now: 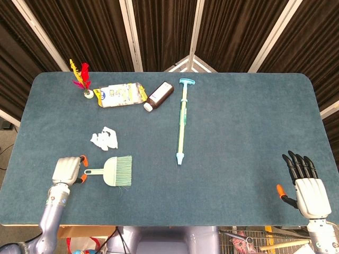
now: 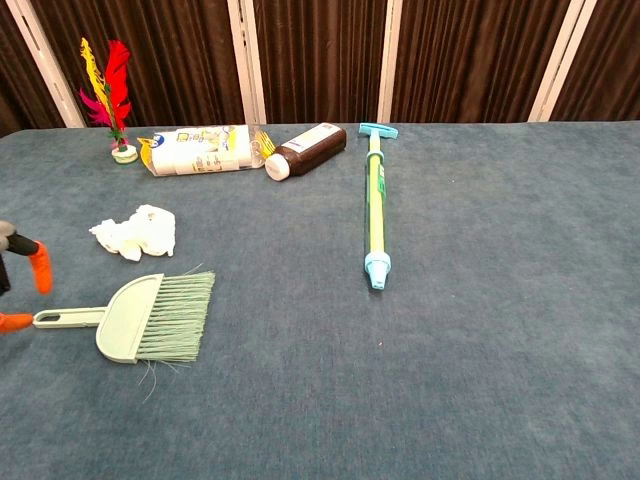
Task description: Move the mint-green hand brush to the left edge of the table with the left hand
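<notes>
The mint-green hand brush (image 1: 115, 170) lies flat on the blue table (image 1: 238, 121) at front left, bristles to the right and thin handle pointing left. My left hand (image 1: 67, 169) sits just left of the handle's end with its orange fingertips (image 1: 83, 159) spread above and below it, gripping nothing. In the chest view only the fingertips (image 2: 39, 268) of that hand show at the left edge, next to the brush (image 2: 150, 318). My right hand (image 1: 305, 186) rests open at the front right corner, far from the brush.
A crumpled white tissue (image 1: 105, 138) lies just behind the brush. Further back are a feathered shuttlecock (image 1: 80, 78), a white packet (image 1: 119, 94), a brown bottle (image 1: 160, 95) and a long teal-and-yellow rod (image 1: 183, 120). The table's left edge (image 1: 16, 153) is close to my left hand.
</notes>
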`<state>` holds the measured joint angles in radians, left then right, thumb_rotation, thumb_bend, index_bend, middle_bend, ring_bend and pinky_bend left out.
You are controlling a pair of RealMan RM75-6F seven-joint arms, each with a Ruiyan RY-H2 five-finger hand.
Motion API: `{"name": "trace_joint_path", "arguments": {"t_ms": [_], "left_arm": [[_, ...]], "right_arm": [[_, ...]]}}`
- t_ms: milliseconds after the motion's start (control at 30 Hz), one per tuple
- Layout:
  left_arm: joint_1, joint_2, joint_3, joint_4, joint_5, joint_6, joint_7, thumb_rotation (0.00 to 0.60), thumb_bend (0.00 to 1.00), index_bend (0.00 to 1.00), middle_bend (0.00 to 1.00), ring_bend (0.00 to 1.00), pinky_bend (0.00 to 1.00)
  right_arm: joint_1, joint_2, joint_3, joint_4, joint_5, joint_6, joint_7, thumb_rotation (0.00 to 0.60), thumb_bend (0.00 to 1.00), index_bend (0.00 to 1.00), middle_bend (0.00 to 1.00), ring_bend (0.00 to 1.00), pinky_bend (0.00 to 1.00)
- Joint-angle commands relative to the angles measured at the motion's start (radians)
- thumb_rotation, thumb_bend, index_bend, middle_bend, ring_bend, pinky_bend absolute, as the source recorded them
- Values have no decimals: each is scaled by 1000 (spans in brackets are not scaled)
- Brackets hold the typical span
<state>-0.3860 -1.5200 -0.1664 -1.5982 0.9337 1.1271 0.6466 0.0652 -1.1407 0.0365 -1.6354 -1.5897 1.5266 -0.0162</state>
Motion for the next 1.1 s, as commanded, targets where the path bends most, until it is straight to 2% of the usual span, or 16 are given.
{"name": "trace_joint_path", "arguments": {"t_ms": [33, 700, 767, 867, 933, 1100], "left_arm": [[-21, -27, -4, 21, -26, -5, 16, 600, 392, 459, 1000, 1000, 1000], [-62, -64, 20, 30, -61, -6, 0, 600, 397, 469, 1000, 1000, 1000], [-67, -67, 21, 36, -67, -8, 1, 600, 443, 506, 1000, 1000, 1000], [-73, -76, 23, 45, -78, -7, 4, 600, 618, 643, 1000, 1000, 1000], [-77, -80, 26, 46, -81, -7, 6, 600, 697, 713, 1000, 1000, 1000], [-81, -58, 11, 0, -60, 22, -4, 600, 731, 753, 1000, 1000, 1000]], "right_arm": [[0, 0, 0, 0, 2, -1, 2, 600, 376, 0, 0, 0, 0], [0, 2, -2, -8, 8, -9, -4, 600, 376, 0, 0, 0, 0], [0, 4, -3, -10, 7, -10, -4, 600, 376, 0, 0, 0, 0], [0, 3, -3, -10, 8, -11, -5, 600, 376, 0, 0, 0, 0], [-1, 3, -3, -11, 9, -11, -4, 600, 375, 0, 0, 0, 0], [-2, 4, -4, -12, 7, -7, -2, 600, 376, 0, 0, 0, 0]]}}
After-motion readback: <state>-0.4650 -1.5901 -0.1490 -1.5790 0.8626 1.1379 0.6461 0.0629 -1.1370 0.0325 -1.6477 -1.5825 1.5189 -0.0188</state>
